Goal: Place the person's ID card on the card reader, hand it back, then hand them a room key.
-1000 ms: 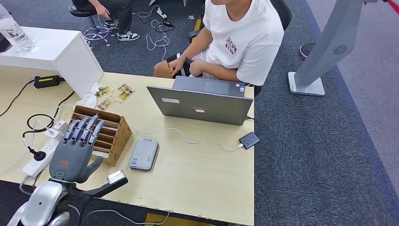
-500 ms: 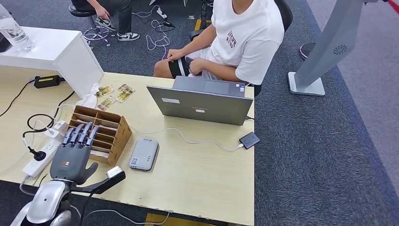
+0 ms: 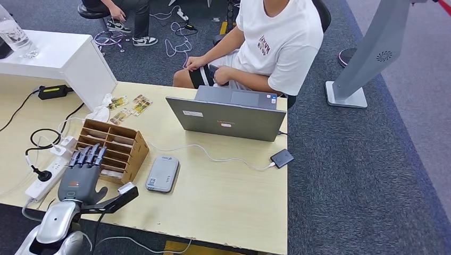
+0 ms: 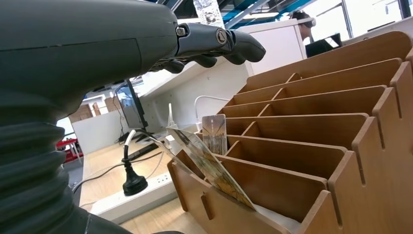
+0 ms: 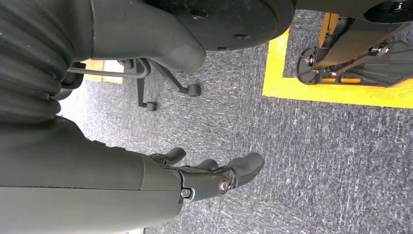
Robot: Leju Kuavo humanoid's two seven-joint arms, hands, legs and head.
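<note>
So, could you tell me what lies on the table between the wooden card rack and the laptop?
In the head view, a white cable crosses the bare tabletop between the wooden card rack and the laptop, and the grey card reader lies just nearer the robot.

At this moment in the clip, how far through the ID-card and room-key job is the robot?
Nothing looks done: the grey card reader is bare and no ID card is visible with the seated person. In hand: the left hand, holding nothing, hovers at the near end of the wooden slotted card rack, where cards stand. The right hand hangs over the carpet. Reading the ID, returning it and the room key remain.
</note>
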